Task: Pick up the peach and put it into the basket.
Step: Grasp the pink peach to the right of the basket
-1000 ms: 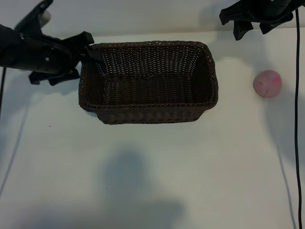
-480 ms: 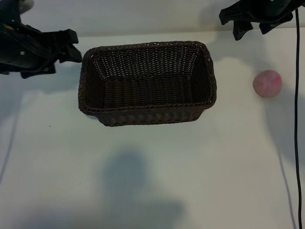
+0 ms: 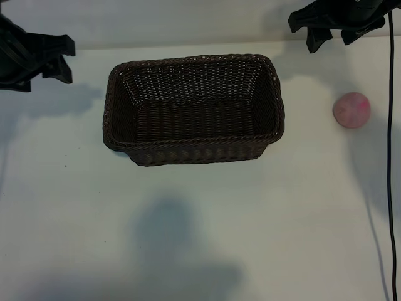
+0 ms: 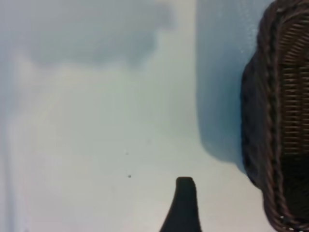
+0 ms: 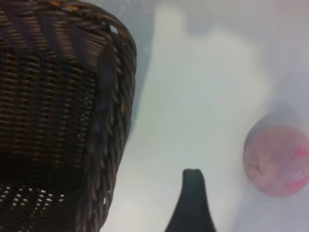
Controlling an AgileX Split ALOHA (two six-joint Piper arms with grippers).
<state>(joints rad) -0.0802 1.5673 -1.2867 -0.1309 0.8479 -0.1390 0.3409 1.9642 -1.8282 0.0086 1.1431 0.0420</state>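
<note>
The basket sits on the white table in the upper middle of the exterior view, its long sides running left to right. It is dark brown wicker with a braided rim, and nothing lies inside it.

The peach rests on the table at the right edge of the exterior view, well apart from the basket and level with the basket's middle. It is a small pale-pink ball with brighter red blotches. In the right wrist view the peach appears at the right edge of the frame, with bare table between it and the basket's corner.

The left gripper is at the upper left of the exterior view, clear of the basket's left end and touching nothing. Its jaws stand wide apart and hold nothing. In the left wrist view one dark fingertip shows at the lower edge of the frame, over bare table, with the basket's end wall along the right edge.

The right gripper is at the upper right of the exterior view, above and left of the peach in the frame and not touching it. Its jaws are spread wide and empty. One dark fingertip shows at the lower edge of the right wrist view.

A black cable runs down the right edge of the exterior view.
</note>
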